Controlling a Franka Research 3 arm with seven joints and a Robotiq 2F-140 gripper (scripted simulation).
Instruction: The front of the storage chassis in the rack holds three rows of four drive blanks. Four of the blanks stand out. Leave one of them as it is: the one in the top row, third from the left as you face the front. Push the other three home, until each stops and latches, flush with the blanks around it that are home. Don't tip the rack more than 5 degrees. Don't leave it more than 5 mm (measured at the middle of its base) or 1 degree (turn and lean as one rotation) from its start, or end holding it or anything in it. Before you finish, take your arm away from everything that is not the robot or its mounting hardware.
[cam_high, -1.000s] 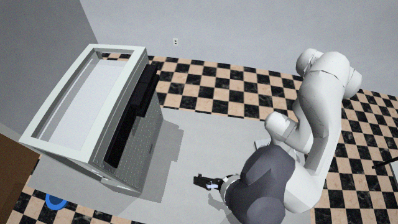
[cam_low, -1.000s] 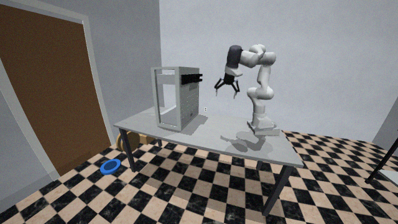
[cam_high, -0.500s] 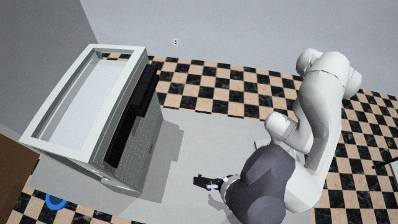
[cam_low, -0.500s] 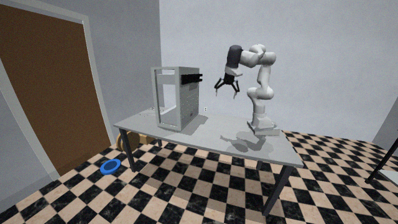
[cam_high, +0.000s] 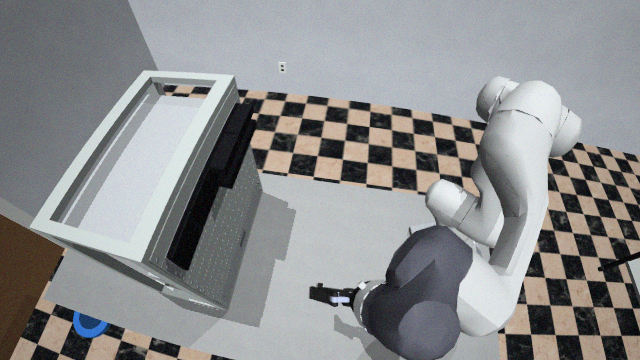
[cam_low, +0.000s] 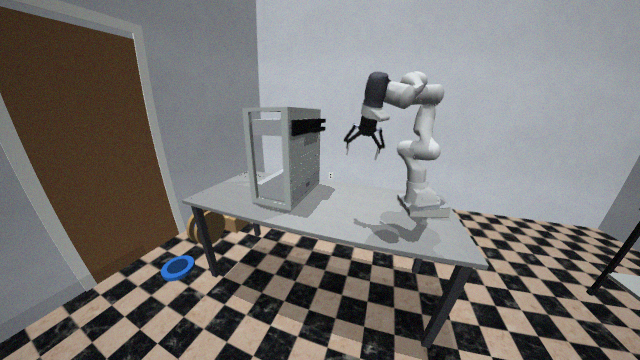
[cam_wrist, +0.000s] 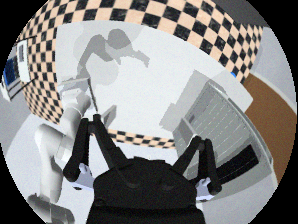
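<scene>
Nearest to my wrist camera is the black gripper (cam_high: 315, 292) (cam_low: 362, 154) (cam_wrist: 148, 117), its two fingers spread wide open, nothing between them. They hang in the air above the table, pointing down, well apart from the rack. Behind them rises my white arm (cam_high: 517, 150) (cam_low: 425, 120) (cam_wrist: 50, 150), bent over at the top, with a dark grey section just above the gripper.

Below is a pale grey table (cam_high: 320, 225) (cam_low: 345, 210) (cam_wrist: 140, 90), where shadows of the arm and the rack fall. Across from the arm's base, toward the table's other end, the light grey rack (cam_high: 185, 165) (cam_low: 286, 155) (cam_wrist: 245, 119) stands upright, its front facing the arm's side. High in that front sits a black unit (cam_high: 192, 227) (cam_low: 306, 127) (cam_wrist: 240, 165), which I take to be the storage chassis. Part of its face juts out in a step, at the end nearer the wall with the outlet; the view is too coarse for me to count the separate blanks.

Beyond the table spreads a black-and-tan checkered floor (cam_high: 550, 300) (cam_low: 300, 300) (cam_wrist: 150, 10). A blue round dish (cam_high: 77, 325) (cam_low: 167, 275) lies on it past the rack's end, near a brown door (cam_low: 85, 125). A small outlet (cam_high: 282, 67) (cam_low: 330, 175) marks the pale wall.
</scene>
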